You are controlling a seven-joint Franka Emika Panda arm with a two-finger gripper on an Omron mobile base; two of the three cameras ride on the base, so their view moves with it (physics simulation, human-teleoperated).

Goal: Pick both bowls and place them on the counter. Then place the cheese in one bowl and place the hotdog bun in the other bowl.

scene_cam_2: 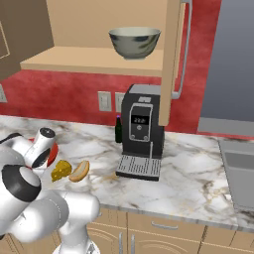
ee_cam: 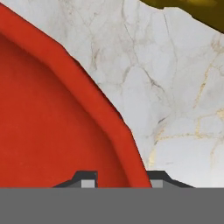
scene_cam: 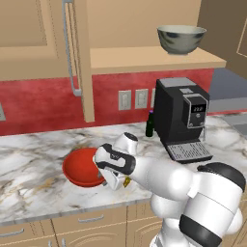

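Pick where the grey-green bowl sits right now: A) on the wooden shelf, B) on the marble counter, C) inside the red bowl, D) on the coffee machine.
A: the grey-green bowl stands on the wooden shelf, above the coffee machine.

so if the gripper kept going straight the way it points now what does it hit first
Most likely the red bowl's rim: the gripper straddles it, one fingertip over the bowl's inside, the other over the counter. How far above the rim it sits is unclear.
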